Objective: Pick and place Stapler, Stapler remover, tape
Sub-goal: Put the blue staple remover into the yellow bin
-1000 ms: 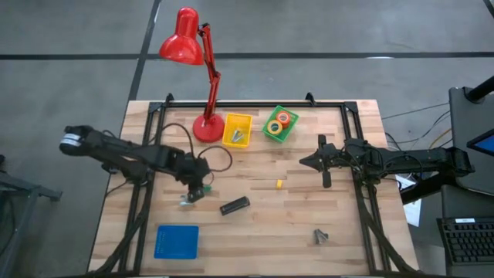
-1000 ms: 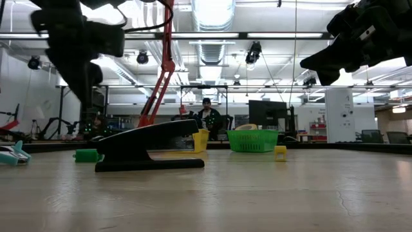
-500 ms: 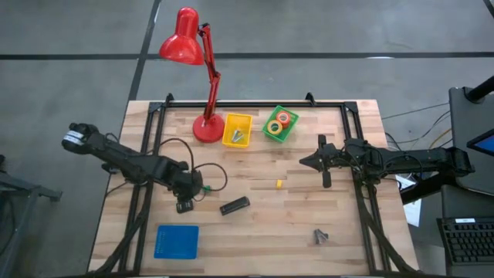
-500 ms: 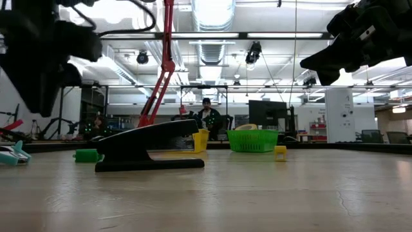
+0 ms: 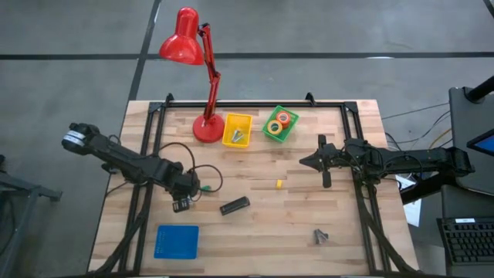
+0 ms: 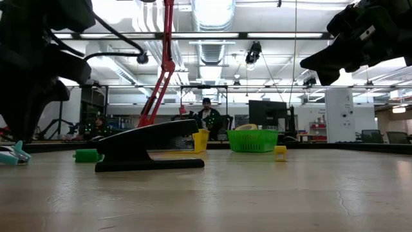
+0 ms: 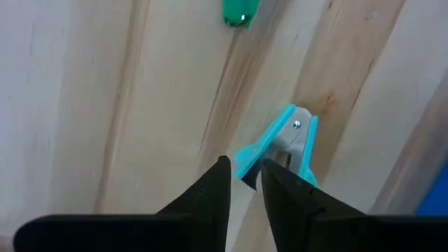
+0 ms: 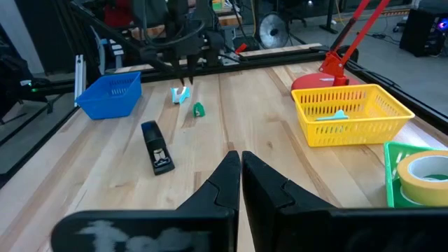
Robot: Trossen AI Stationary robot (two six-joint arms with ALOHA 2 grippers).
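The left gripper (image 7: 243, 180) stands narrowly parted over the turquoise staple remover (image 7: 280, 145), its fingertips flanking one handle tip, though whether they actually grip it cannot be told. The black stapler (image 5: 234, 205) lies flat just beside, at the gripper's three o'clock in the high view, with a small green bit (image 7: 238, 12) near the remover. The right gripper (image 8: 240, 164) hangs closed and empty at the table's (image 5: 309, 224) three o'clock side.

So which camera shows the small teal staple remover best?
Left wrist view: the teal staple remover shows clearly just beyond the left gripper fingertips. The high view hides it, the low view catches only its edge, and the right wrist view shows it small.
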